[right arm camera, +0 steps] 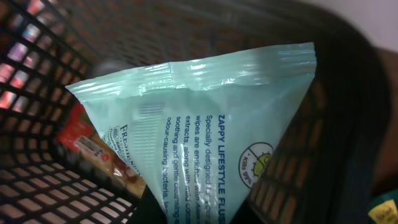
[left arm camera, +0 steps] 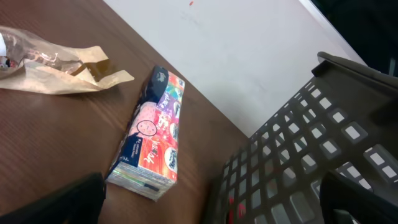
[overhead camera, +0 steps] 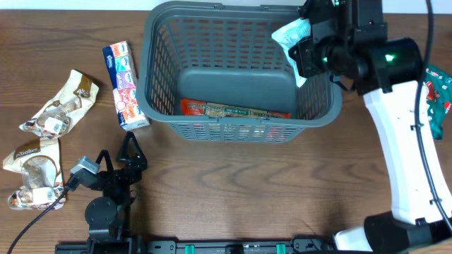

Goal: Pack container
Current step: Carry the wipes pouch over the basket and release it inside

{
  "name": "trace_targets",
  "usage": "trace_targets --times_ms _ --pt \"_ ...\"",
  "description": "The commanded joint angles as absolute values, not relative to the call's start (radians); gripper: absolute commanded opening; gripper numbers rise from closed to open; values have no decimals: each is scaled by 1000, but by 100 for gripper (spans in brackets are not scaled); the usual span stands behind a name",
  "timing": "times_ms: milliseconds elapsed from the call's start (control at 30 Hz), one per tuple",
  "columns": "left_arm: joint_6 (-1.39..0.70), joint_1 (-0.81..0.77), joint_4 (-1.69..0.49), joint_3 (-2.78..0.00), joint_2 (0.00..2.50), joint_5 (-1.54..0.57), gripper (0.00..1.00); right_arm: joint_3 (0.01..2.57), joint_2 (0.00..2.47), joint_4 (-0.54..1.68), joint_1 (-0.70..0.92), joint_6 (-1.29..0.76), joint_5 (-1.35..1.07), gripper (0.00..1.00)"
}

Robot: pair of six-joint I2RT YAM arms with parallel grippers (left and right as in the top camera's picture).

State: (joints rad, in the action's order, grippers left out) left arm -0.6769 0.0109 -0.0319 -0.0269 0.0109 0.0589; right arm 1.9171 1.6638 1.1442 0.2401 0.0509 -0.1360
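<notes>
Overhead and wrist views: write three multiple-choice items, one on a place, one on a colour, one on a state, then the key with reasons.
1. Relative to the container, the red packet lies: A) to its left; B) inside, against the near wall; C) underneath.
2. The wipes packet in the right pincer is: A) mint green; B) yellow; C) black.
3. The left pincer is: A) shut on a packet; B) open and empty; C) shut on the rim.
Key: 1 B, it shows behind the near lattice; 2 A, mint wrapper fills the right wrist view; 3 B, its fingers stand apart with nothing between.
</notes>
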Motion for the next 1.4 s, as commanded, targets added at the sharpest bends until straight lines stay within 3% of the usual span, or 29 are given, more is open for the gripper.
trace_targets --times_ms 0,400,800,833,900,933,1000,1200,1367 --pt "-671 8 -66 -4 4 71 99 1932 1723 1156 252 42 -112 1" --pt "-671 8 -66 -4 4 71 99 1931 1879 1220 329 76 -113 1" --pt "-671 8 -66 -4 4 71 99 1931 1885 1222 321 84 -115 2" --pt "-671 8 -66 -4 4 71 99 1931 1885 1223 318 84 -115 12" --pt "-671 8 -66 -4 4 71 99 1931 1885 1223 315 84 -112 58" --pt "-671 8 -66 -4 4 71 99 1931 1885 1223 314 85 -112 75" --pt "-671 8 -66 -4 4 71 99 1931 1885 1224 313 96 -112 99" --pt "-671 8 -66 -4 4 71 99 1931 1885 1219 311 105 -112 99" --pt "-671 8 -66 -4 4 71 99 1932 1879 1200 283 -14 -128 99"
